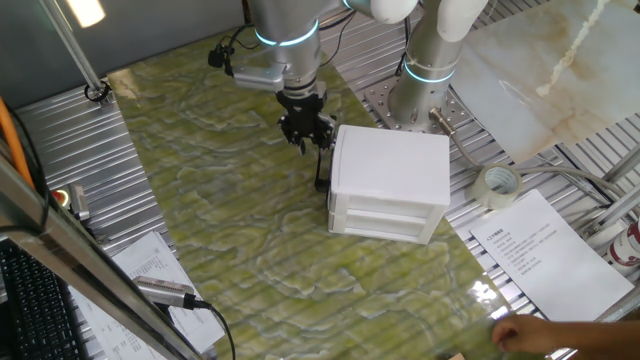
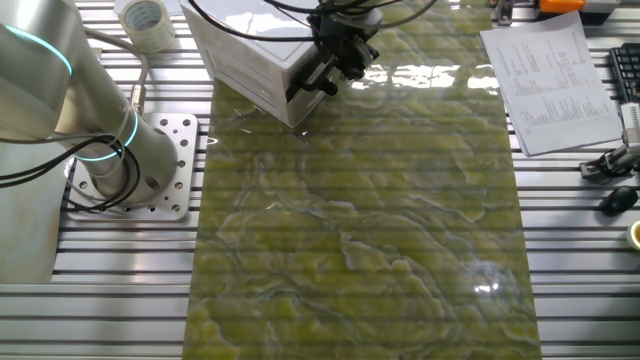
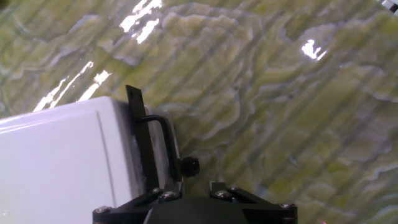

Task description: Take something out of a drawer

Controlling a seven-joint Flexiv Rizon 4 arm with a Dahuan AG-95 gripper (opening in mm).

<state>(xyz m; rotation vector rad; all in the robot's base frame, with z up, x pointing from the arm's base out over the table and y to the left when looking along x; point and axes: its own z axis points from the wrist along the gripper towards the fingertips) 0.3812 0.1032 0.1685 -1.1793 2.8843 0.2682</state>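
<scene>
The white cabinet (image 1: 390,170) (image 2: 250,55) (image 3: 56,162) stands at the far side of the green marbled table (image 1: 250,230). The drawer's black bar handle (image 1: 322,168) (image 3: 148,140) is on the cabinet's end face, and the drawer looks pushed in. My gripper (image 1: 307,138) (image 2: 338,72) (image 3: 189,186) hangs just above and beside that handle without touching it, its jaws apart and empty. In the hand view only the finger bases (image 3: 163,196) show at the bottom edge. The something is hidden, since nothing inside the drawer can be seen.
A tape roll (image 1: 498,187) (image 2: 145,15) and a printed sheet (image 1: 545,250) (image 2: 545,75) lie on the ribbed metal beside the cabinet. The arm's base (image 1: 420,95) (image 2: 130,165) stands behind it. A person's hand (image 1: 530,332) shows at the near right corner.
</scene>
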